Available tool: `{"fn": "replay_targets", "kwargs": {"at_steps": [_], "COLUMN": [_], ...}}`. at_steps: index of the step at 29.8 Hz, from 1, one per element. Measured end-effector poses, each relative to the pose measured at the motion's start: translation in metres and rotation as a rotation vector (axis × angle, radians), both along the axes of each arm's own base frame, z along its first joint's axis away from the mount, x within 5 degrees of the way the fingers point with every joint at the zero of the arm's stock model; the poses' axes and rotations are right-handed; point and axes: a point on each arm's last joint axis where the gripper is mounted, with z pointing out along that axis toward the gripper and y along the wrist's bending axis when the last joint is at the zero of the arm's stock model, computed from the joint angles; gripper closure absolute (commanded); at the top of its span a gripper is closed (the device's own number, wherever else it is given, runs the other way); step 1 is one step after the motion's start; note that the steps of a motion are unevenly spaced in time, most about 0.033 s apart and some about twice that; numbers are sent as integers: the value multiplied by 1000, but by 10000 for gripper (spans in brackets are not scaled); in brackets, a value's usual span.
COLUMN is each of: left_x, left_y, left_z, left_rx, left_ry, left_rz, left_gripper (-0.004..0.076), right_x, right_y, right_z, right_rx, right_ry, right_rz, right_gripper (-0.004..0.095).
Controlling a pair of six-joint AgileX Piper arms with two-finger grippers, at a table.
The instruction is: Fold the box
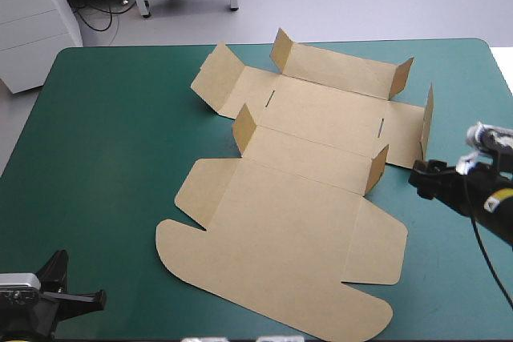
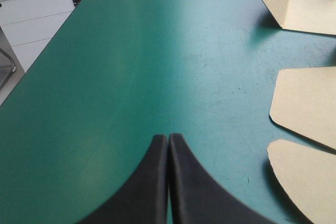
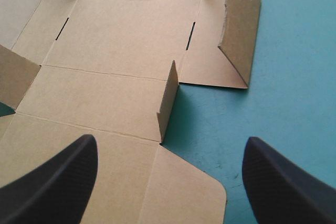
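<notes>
The brown box lay opened out on the teal-green cover, filling the middle and lower centre of the high view and reaching toward the upper right. It was mostly flat. The lid panel, with its rounded corners, lay spread toward the bottom of the frame. Four small corner tabs stood upright at the ends of the two long wall strips, and the end flaps at the upper left and at the right were partly raised. The left gripper sat at the lower left corner of the high view, well apart from the board, its black fingers pressed together into one point over bare cover, and it held nothing. The right gripper hovered at the right edge of the frame with its fingers spread wide and empty. Its wrist view showed the nearest corner tab just ahead of the gap, with the raised right end flap beyond. The fold looked to be at its beginning: no wall was tucked and neither arm touched the board. The next move probably called for the right gripper to take that near tab or wall strip. The left arm would have to cross the open cover to steady or lift the other side, since a one-sided push could slide the light sheet.
</notes>
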Motion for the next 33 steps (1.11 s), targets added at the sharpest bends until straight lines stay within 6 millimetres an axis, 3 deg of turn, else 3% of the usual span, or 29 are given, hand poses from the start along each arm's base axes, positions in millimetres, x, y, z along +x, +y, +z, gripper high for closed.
{"fn": "replay_targets", "kwargs": {"at_steps": [7,15,24,33], "left_x": [0,0,0,0], "left_y": [0,0,0,0], "left_z": [0,0,0,0], "left_rx": [0,-1,-1,-1], "left_ry": [0,1,1,1], "left_rz": [0,-1,-1,-1], "left_gripper": [756,756,756,756], "right_x": [74,137,183,198], "right_y": [10,20,30,31], "right_z": [-3,-44,-104,-133], "right_rx": [7,40,103,75], "right_ry": [227,418,573,638], "right_rz": [2,2,-5,14], "right_gripper": [207,207,213,216]}}
